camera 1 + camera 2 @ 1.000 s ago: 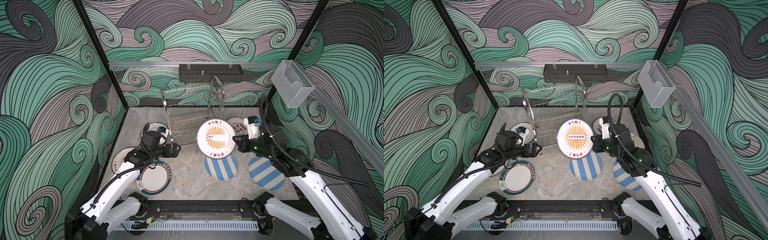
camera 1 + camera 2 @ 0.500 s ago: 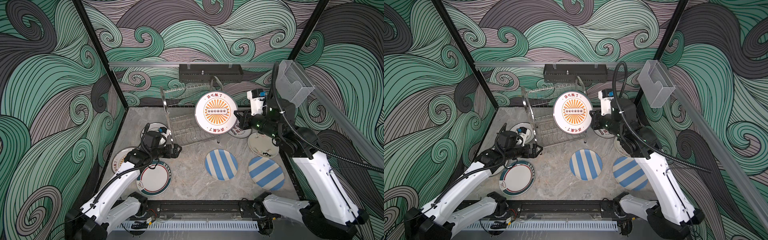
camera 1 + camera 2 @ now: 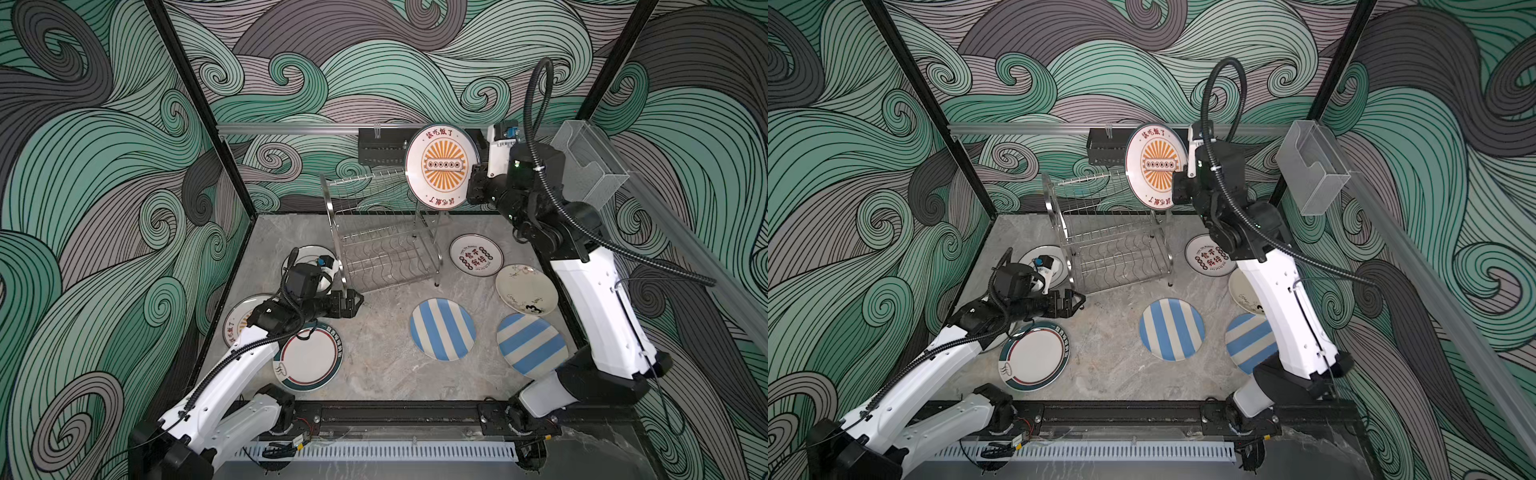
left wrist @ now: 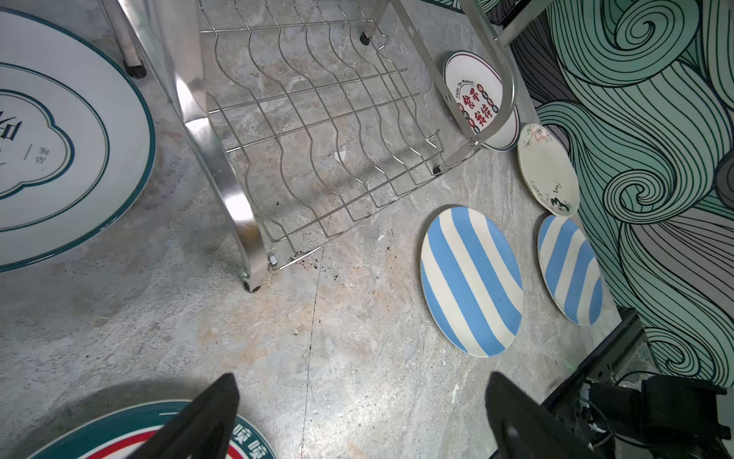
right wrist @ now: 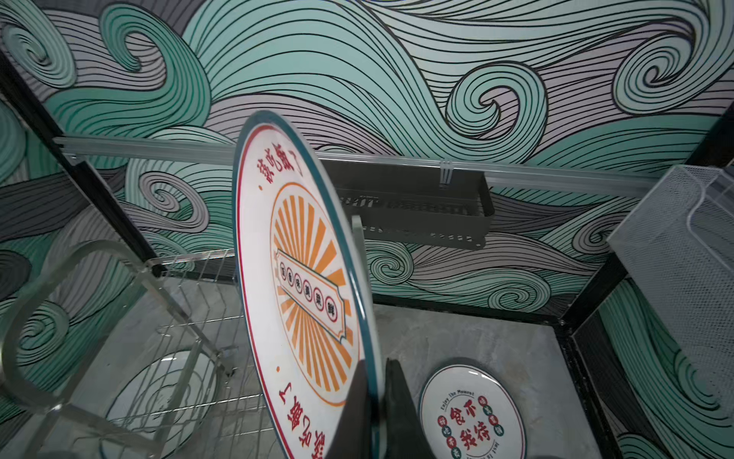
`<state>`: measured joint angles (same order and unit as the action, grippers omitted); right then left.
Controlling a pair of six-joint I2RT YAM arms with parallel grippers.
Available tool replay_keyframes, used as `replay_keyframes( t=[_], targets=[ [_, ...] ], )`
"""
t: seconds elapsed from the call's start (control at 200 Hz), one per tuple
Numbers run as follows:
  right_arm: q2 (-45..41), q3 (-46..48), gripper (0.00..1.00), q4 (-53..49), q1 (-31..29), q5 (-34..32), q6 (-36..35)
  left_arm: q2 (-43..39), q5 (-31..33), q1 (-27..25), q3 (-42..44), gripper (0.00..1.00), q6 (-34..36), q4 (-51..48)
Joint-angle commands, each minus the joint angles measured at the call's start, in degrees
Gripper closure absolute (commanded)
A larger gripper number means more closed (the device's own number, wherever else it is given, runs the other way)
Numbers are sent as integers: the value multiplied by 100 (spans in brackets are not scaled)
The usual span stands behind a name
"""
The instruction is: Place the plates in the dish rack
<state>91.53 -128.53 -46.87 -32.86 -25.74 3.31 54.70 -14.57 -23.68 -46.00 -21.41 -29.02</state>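
My right gripper (image 3: 473,183) (image 5: 375,365) is shut on the rim of a white plate with an orange sunburst (image 3: 442,166) (image 3: 1152,166) (image 5: 306,278). It holds the plate upright on edge, high above the right end of the steel dish rack (image 3: 382,237) (image 3: 1113,241) (image 5: 178,337), whose slots hold nothing. My left gripper (image 3: 357,299) (image 4: 359,381) hovers open and empty by the rack's front left foot. Two blue-striped plates (image 3: 442,328) (image 3: 532,345) lie flat on the table, as do a red-and-black lettered plate (image 3: 476,254), a cream plate (image 3: 525,289) and a teal-rimmed plate (image 3: 309,359).
Two more plates (image 3: 237,320) (image 3: 307,253) lie partly under my left arm. A black perforated tray (image 3: 380,150) hangs on the back wall behind the held plate. A wire-mesh box (image 3: 590,166) is fixed to the right rail.
My right arm has lifted the sunburst plate off the table, up and back to above the rack's right end. The left arm has stayed put.
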Motion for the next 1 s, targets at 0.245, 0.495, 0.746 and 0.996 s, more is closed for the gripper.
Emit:
replay_keyframes(
  t=[0.245,0.495,0.746,0.996],
  targets=[
    [356,376,100,2079,-634,-2359,-1222,-90,3,57,30,1,64,-192],
    [597,794,100,2859,-634,-2803,-1196,-90,15,65,22,1,108,-258],
    [728,1073,100,3294,-704,-2909,-1116,-101,-99,71,25,1,108,-225],
    [778,1472,100,4263,-871,-3223,-1726,-90,-160,74,55,1,70,-179]
  ],
)
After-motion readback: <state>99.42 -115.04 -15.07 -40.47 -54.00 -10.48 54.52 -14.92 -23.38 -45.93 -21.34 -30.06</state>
